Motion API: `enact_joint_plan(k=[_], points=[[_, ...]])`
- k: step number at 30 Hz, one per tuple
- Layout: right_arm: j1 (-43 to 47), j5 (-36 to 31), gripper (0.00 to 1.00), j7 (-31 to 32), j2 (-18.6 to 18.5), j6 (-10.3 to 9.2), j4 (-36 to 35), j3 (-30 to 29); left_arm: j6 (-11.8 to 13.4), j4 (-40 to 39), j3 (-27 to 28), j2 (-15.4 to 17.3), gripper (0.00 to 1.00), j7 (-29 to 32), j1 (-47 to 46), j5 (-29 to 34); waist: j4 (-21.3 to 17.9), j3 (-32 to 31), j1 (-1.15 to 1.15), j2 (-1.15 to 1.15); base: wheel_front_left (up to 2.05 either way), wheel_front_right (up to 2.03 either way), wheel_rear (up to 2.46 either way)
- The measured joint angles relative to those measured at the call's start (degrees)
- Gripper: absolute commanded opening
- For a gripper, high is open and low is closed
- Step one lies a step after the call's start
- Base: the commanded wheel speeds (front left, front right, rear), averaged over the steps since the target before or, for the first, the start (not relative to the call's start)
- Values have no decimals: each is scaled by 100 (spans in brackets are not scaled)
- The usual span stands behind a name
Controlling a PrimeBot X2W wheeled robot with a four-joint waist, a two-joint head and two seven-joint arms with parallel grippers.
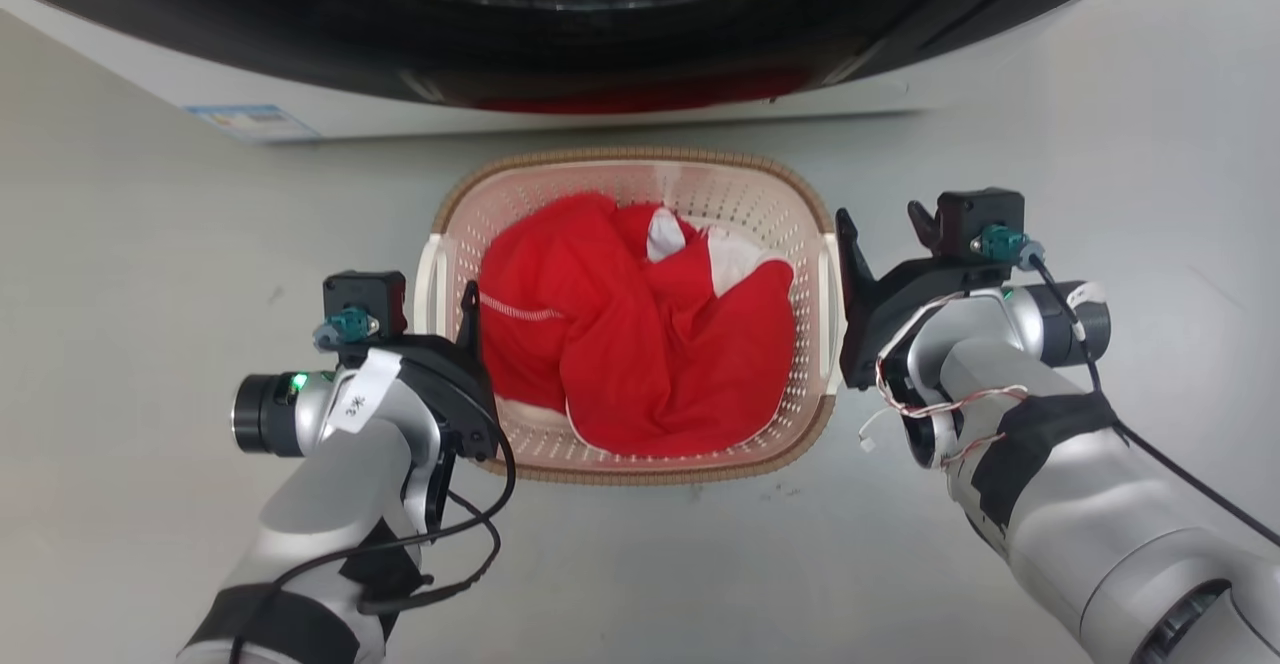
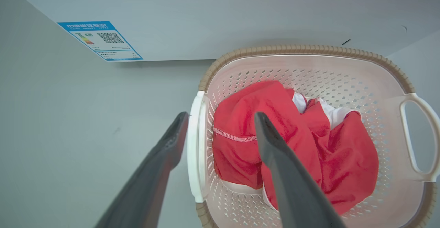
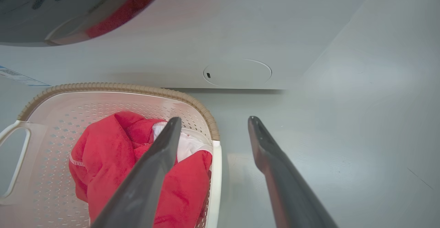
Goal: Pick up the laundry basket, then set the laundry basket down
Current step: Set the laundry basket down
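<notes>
Mid-frame in the head view, the laundry basket (image 1: 640, 169) lies just below the washer (image 1: 500, 114), holding crumpled red cloth (image 1: 640, 344) with white patches. Upper left, a blue-edged sticker (image 2: 99, 41) shows a QR code; its print is unreadable. My left end effector (image 2: 220, 118), fingers apart, straddles the left handle (image 2: 196, 152); my right end effector (image 3: 213, 119), also apart, straddles the right handle (image 3: 216, 173).

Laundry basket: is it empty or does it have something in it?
Not empty: a crumpled red and white garment lies inside the laundry basket.
</notes>
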Motion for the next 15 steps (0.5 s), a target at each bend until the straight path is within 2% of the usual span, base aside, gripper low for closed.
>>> enact_joint_plan(k=[9, 15], points=[[461, -9, 100, -37, 3, 75, -189, -152, -1, -428, 73, 85, 100, -3, 522, 107, -16, -659, -1, 0, 0, 0, 0], [911, -9, 100, -38, -27, 78, -556, -528, 65, -939, 292, 193, 100, -3, 1087, 198, -19, -1165, -1, 0, 0, 0, 0]])
